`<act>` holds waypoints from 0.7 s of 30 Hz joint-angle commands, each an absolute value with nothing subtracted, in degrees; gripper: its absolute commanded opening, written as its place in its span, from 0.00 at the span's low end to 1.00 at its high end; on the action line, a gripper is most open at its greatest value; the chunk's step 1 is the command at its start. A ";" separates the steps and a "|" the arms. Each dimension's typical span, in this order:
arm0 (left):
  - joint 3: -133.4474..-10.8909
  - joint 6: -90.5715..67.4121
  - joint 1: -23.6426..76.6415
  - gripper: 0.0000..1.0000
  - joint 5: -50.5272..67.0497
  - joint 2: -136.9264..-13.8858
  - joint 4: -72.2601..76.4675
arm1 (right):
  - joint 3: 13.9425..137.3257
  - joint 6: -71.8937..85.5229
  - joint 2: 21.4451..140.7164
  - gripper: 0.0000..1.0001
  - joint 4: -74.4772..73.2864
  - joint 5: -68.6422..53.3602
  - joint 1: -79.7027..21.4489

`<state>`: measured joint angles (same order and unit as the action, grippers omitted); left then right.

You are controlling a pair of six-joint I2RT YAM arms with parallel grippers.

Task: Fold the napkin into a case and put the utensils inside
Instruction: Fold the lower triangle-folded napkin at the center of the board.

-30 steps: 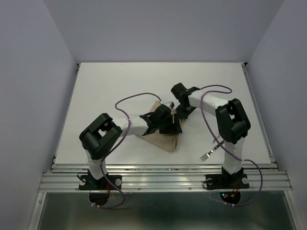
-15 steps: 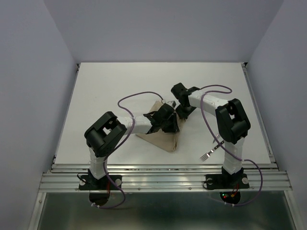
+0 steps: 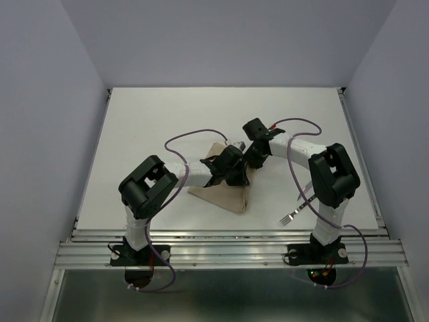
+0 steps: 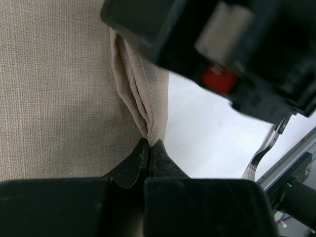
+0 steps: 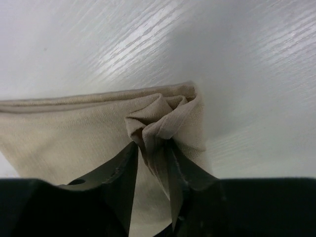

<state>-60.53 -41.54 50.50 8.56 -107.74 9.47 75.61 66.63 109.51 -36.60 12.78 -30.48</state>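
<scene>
The beige napkin (image 3: 224, 196) lies folded into a rough rectangle at the table's middle. My left gripper (image 3: 236, 176) is shut on its layered right edge; in the left wrist view the fingertips (image 4: 149, 144) pinch a thin fold of the napkin (image 4: 59, 89). My right gripper (image 3: 251, 161) stands just behind, at the cloth's far right corner. Its jaws (image 5: 150, 145) are parted, with a bunched corner of the napkin (image 5: 64, 128) loose between them. Of the utensils, a fork (image 3: 289, 216) lies near the right arm's base, and its silver tip (image 4: 261, 157) shows in the left wrist view.
The right arm's black wrist housing (image 4: 232, 54) hangs close over the left gripper. Purple cables (image 3: 188, 137) loop above both arms. A metal rail (image 3: 228, 236) runs along the table's near edge, and grey walls enclose the white table (image 3: 161, 114).
My left gripper has closed on the napkin's right edge. My right gripper has loosened its jaws on the bunched corner, and the right arm's elbow has swung right.
</scene>
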 commanded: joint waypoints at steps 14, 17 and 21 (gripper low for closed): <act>-54.23 -45.44 46.32 0.00 17.84 -102.04 20.65 | 68.39 57.22 94.23 0.46 -27.95 13.09 -30.59; -53.70 -45.79 45.53 0.00 19.42 -101.43 21.71 | 66.10 55.64 91.15 0.50 -27.95 14.67 -29.97; -53.61 -45.79 44.39 0.00 20.92 -100.90 21.88 | 63.55 54.23 89.47 0.54 -27.95 15.56 -28.31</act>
